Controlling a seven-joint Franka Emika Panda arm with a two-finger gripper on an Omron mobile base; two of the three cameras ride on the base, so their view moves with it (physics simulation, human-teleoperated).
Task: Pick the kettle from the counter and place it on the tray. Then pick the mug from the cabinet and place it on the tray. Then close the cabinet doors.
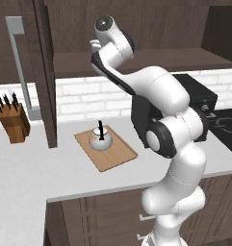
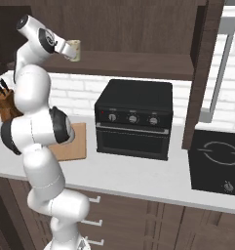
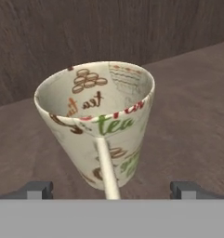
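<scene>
Hand view centre: the mug [image 3: 97,125], likely light, rigid, breakable ceramic, sits between the spread gripper [image 3: 111,189] fingertips; pinching its wall beside the handle looks safest.

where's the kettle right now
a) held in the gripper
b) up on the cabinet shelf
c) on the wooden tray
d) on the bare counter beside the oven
c) The kettle sits on the tray on the counter, while the open gripper is up at the mug on the cabinet shelf.
</scene>
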